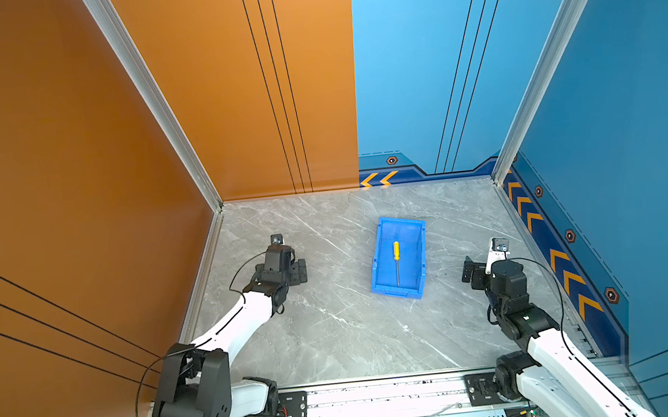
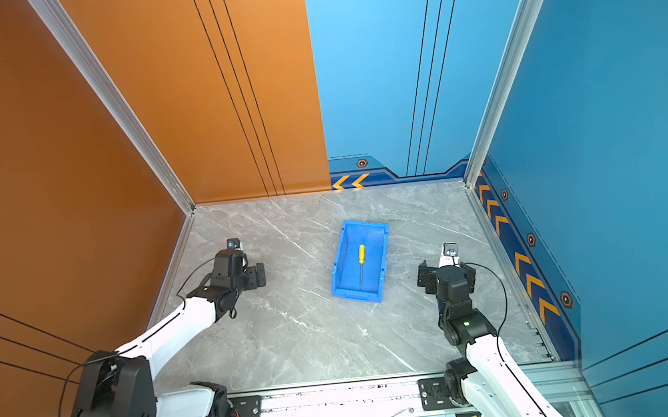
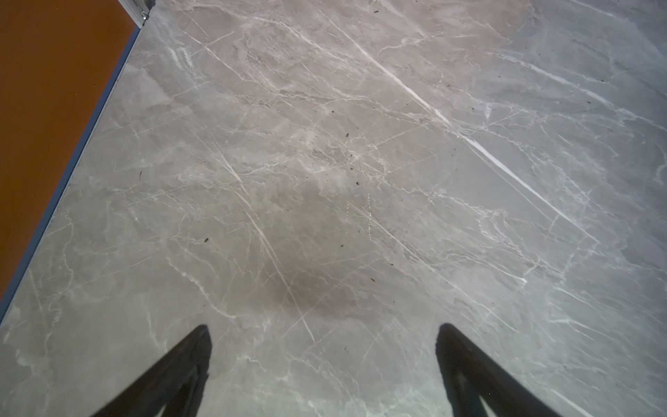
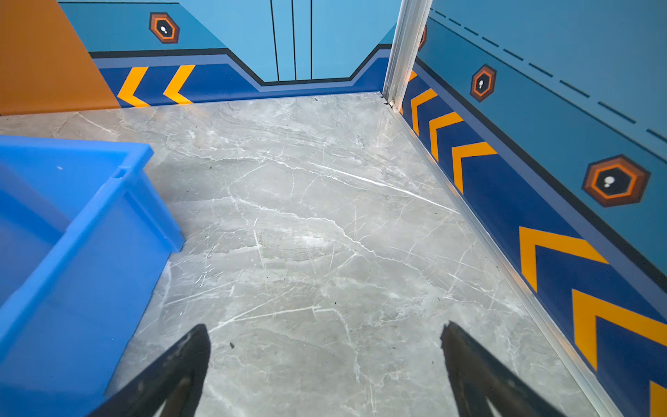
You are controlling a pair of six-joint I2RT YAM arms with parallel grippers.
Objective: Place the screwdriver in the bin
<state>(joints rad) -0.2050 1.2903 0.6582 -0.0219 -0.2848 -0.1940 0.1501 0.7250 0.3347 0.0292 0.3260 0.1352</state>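
While inside the bin (image 1: 403, 224), screwdriver (image 1: 396, 255) flat.

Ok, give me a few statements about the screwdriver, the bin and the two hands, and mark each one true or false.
1. The slim yellow-handled screwdriver lies inside the bright blue rectangular plastic bin. True.
2. The left hand is shut on the screwdriver. False: it is open and empty over the grey marble tabletop.
3. The right hand is open, beside the bin. True.
4. The screwdriver's handle points toward the robot's base. False: it points toward the back wall.
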